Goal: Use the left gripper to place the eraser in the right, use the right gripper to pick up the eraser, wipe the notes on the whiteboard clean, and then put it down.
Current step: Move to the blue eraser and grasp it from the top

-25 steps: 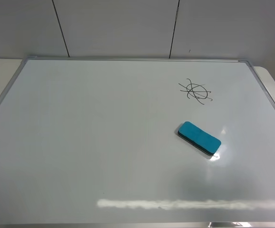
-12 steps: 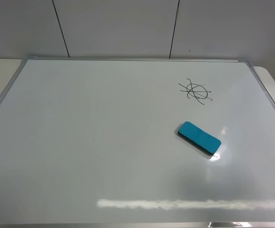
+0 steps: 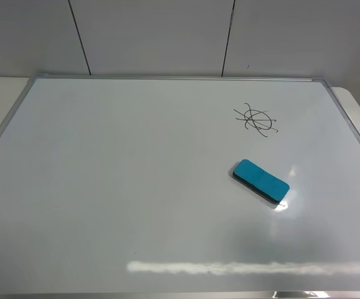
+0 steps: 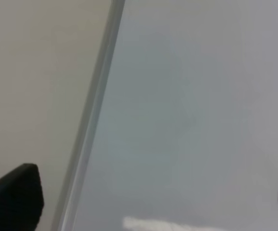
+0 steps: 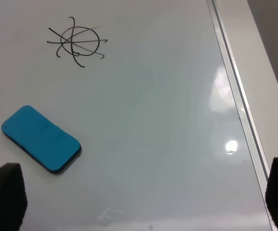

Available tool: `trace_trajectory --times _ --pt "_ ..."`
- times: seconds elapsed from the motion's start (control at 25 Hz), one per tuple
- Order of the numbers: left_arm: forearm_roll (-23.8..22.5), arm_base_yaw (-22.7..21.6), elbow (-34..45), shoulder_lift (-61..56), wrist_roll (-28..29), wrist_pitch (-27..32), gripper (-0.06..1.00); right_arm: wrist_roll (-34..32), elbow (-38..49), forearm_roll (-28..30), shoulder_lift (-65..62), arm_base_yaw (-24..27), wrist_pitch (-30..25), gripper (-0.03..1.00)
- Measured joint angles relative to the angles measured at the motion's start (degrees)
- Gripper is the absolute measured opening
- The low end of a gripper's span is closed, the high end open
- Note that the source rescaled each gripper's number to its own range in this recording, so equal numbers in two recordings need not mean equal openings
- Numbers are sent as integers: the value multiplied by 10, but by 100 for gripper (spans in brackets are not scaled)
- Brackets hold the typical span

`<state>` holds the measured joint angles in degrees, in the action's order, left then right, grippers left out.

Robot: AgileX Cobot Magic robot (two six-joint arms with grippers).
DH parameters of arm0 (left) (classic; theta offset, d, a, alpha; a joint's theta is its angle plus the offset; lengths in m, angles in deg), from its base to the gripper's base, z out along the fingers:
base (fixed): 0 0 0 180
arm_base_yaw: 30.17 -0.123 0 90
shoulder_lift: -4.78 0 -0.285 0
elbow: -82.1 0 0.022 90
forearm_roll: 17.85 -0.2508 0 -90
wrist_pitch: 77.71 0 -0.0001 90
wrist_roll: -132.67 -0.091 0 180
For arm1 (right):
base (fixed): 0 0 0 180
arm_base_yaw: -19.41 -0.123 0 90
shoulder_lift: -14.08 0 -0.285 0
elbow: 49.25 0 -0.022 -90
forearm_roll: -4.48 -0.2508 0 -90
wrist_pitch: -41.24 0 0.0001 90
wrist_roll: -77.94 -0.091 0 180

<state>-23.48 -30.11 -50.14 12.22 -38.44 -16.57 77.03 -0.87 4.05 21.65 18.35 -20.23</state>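
Over the edge of the whiteboard [image 4: 187,96] the left pincer [image 4: 151,197] hangs apart and empty, the right pincer [image 5: 142,195] likewise, with the eraser [image 3: 261,180] lying right of centre, just near of the unwiped notes [image 3: 255,119], so placing looks done while grasping and wiping are left.

No readable text anywhere; notes [image 3: 255,119] on whiteboard [image 3: 105,187] illegible scribble.
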Motion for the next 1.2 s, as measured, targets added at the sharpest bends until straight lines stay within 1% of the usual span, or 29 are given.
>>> trace_trajectory --times 0.68,0.76,0.88,0.92,1.08,1.2 --pt "0 0 0 0 0 0 100 0 0 0 0 0 0 100" --pt "0 0 0 0 0 0 100 -10 -5 -1 5 0 -9 100" --pt "0 0 0 0 0 0 100 -5 -30 -10 57 -1 -34 100" --pt "0 0 0 0 0 0 100 9 -39 -16 86 -1 -42 100" --pt "0 0 0 0 0 0 100 116 -71 -60 228 -13 -47 100" --pt "0 0 0 0 0 0 100 192 -91 -80 343 -24 -23 100"
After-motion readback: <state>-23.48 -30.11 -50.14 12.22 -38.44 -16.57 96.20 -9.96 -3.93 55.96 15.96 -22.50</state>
